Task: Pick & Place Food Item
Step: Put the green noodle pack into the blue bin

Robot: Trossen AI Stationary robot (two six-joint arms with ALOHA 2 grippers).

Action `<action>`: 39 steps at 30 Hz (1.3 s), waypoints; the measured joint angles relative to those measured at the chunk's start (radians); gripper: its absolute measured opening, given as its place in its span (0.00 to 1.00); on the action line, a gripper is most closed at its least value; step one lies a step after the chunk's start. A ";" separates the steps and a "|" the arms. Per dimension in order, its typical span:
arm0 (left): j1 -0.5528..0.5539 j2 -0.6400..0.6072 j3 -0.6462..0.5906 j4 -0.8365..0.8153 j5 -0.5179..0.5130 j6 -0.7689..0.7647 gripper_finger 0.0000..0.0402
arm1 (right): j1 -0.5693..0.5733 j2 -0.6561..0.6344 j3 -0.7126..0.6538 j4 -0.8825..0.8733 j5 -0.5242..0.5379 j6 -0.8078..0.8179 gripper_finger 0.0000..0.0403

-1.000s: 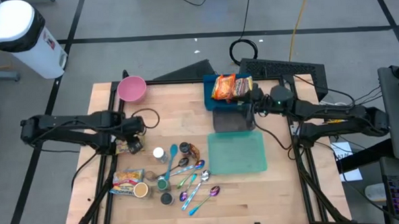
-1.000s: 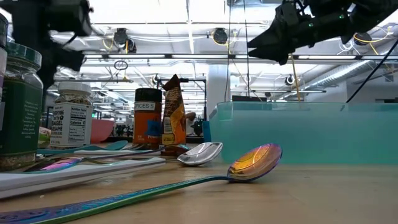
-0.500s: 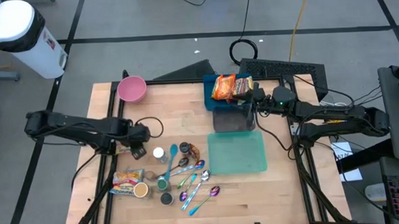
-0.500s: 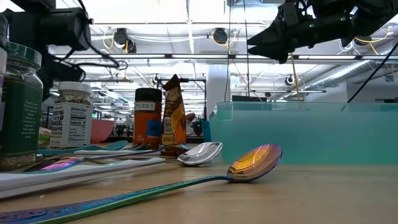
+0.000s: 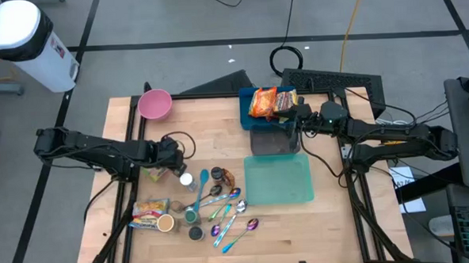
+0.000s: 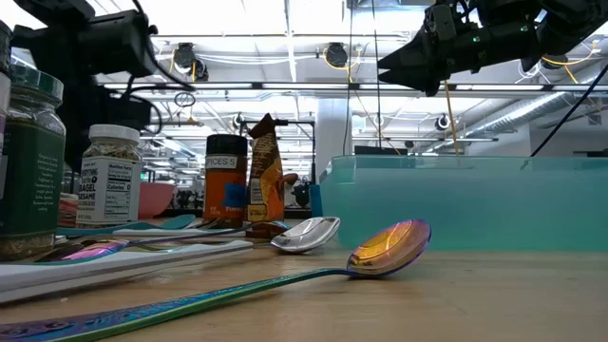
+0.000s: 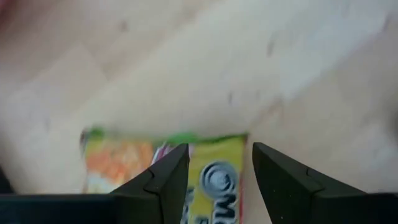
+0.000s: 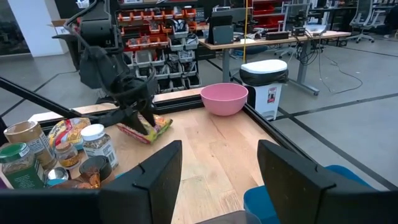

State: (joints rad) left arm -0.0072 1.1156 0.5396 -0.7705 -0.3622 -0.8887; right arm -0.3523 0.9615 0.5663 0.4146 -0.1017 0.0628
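A yellow-green food packet (image 5: 151,173) lies flat on the wooden table, left of centre. My left gripper (image 5: 174,155) is open and slants down over it. In the left wrist view the packet (image 7: 214,177) shows between and beyond the two fingers. The right wrist view shows the same gripper (image 8: 144,118) just above the packet (image 8: 149,129). My right gripper (image 5: 297,118) is open and empty, hovering at the far right over a dark grey bin (image 5: 274,139). My left gripper slants down from above with one finger on either side of the packet's edge (image 7: 217,149). I cannot tell whether the fingers touch it. The packet lies on the table.
A pink bowl (image 5: 155,104) stands at the far left. A blue bin with orange snack bags (image 5: 270,102) stands at the back. A teal tray (image 5: 279,179) lies right of centre. Spice jars (image 5: 187,181), several spoons (image 5: 226,215) and another packet (image 5: 149,210) lie near the front.
My left gripper has gone toward the table's right edge and down toward the yellow-green packet. The packet has stayed on the table. My right arm has kept still.
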 joint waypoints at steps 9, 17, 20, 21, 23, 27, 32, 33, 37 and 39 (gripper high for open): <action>0.164 -0.019 0.070 0.140 0.065 0.190 0.46 | 0.000 0.000 0.000 0.000 0.000 0.001 0.50; 0.179 -0.063 0.129 -0.253 0.236 -0.096 0.46 | 0.000 0.000 0.000 0.000 0.000 0.003 0.50; 0.153 -0.052 0.097 -0.314 0.265 -0.209 0.46 | 0.000 0.000 0.000 0.000 0.000 0.003 0.50; 0.146 -0.040 0.086 -0.316 0.290 -0.243 0.46 | 0.000 0.000 0.000 0.000 0.000 0.003 0.50; 0.130 -0.019 0.072 -0.304 0.307 -0.274 0.46 | 0.000 0.000 0.000 0.000 0.000 0.002 0.50; 0.108 0.010 0.071 -0.289 0.309 -0.325 0.46 | 0.000 0.000 0.000 0.000 0.000 0.001 0.50; 0.103 0.046 0.071 -0.281 0.310 -0.352 0.46 | 0.000 0.000 0.000 0.000 0.000 0.001 0.50; 0.103 0.051 0.072 -0.279 0.309 -0.351 0.46 | 0.000 0.000 0.000 0.000 0.000 0.001 0.50; 0.103 0.075 0.072 -0.274 0.308 -0.353 0.43 | 0.000 0.000 0.000 0.000 0.000 0.001 0.50; 0.103 0.077 0.072 -0.274 0.306 -0.353 0.39 | 0.000 0.000 0.000 -0.001 0.000 0.001 0.50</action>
State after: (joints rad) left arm 0.0959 1.1923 0.6121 -1.0447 -0.0563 -1.2419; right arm -0.3523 0.9611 0.5663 0.4137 -0.1019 0.0635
